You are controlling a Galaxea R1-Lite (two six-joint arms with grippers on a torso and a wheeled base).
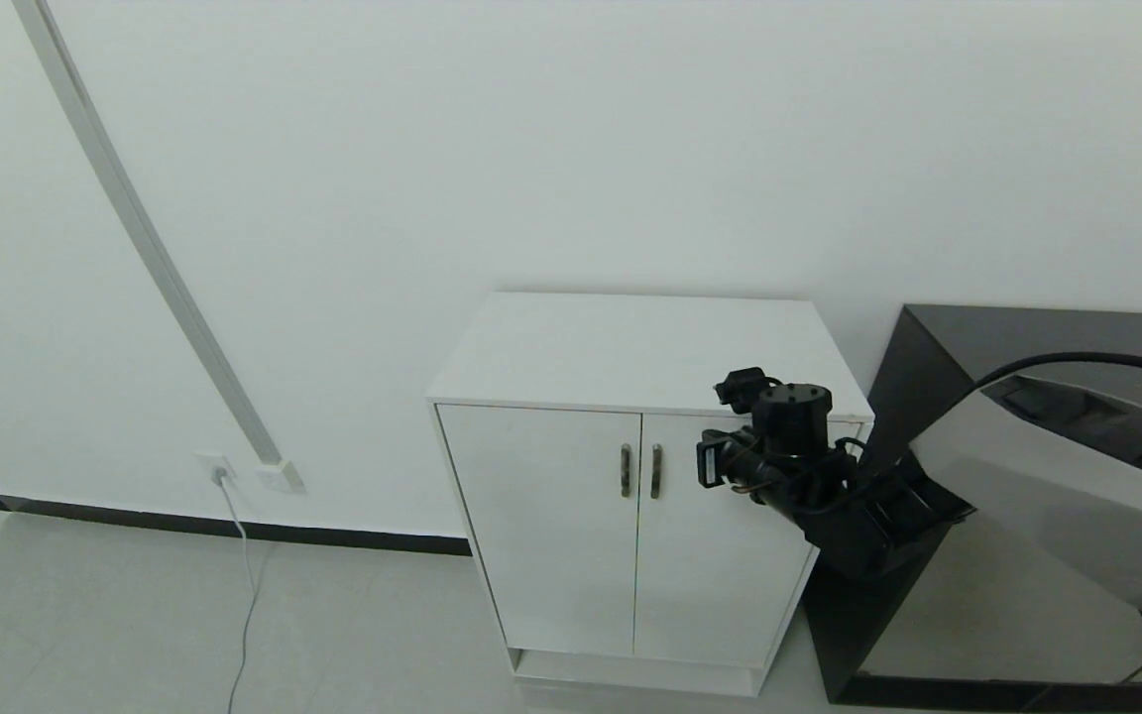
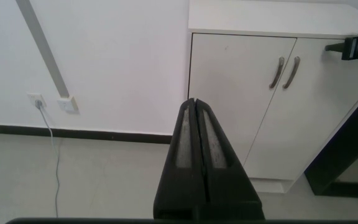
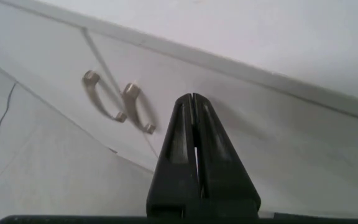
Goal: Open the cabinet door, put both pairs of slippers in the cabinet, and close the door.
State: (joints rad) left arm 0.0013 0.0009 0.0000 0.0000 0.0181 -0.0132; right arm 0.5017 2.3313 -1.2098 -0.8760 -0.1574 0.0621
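We see the white cabinet (image 1: pixel 630 342) at lower centre of the head frame, both doors shut, twin handles (image 1: pixel 640 471) at the seam. Right gripper (image 3: pixel 193 99) closed, empty, near the handles before the right door (image 1: pixel 720 585). Left gripper (image 2: pixel 194 102) closed, empty, well apart from the cabinet.

The right arm (image 1: pixel 1047 486) has a silver-grey shell, black wrist, black cable (image 1: pixel 1086 359) and tapered black jaws.

Right cabinet door (image 1: pixel 720 585) partly behind the right arm (image 1: pixel 858 516)
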